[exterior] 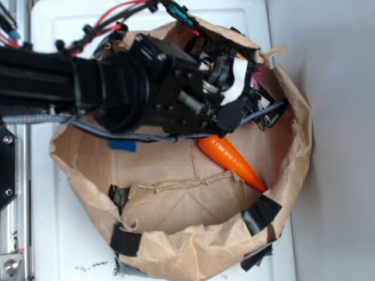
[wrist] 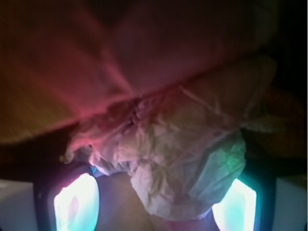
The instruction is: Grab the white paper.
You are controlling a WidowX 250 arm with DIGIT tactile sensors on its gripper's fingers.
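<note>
Grasp step in hand. White paper (wrist: 178, 154) seen betw. glowing pads (wrist: 77, 204) of tool (wrist: 154, 207), inside brown bag (exterior: 176, 205). Pads wide apart, contact not confirmed. Next, closing needed, then lift clear of carrot (exterior: 231, 161).

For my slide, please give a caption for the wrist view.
Crumpled white paper sits between the gripper fingers, which glow at either side.

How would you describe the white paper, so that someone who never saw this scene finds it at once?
Start at the big brown bag lying open on the white table. The paper sits at the bag's far wall, between the glowing fingers of the black hand; the exterior view hides it. It is a wrinkled off-white ball, unlike the smooth orange carrot beside it.
</note>
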